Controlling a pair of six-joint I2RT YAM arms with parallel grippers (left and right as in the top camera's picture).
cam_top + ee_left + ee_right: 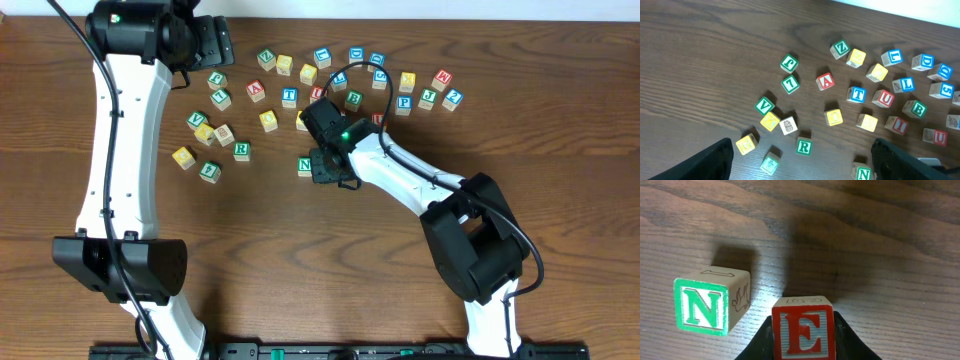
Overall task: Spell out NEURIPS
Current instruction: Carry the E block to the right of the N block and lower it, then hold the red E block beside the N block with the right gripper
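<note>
Red E (803, 332) beside green N (705, 307).

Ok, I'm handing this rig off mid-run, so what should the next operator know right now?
Left gripper: open, empty, above the scattered cubes.
Right gripper: shut on red E, beside green N; whether E is down yet, I cannot tell.
Done: N stands clear of the others.
To do: release E, then fetch red U, green R, red I, blue P; the last letter I cannot pick out.
</note>
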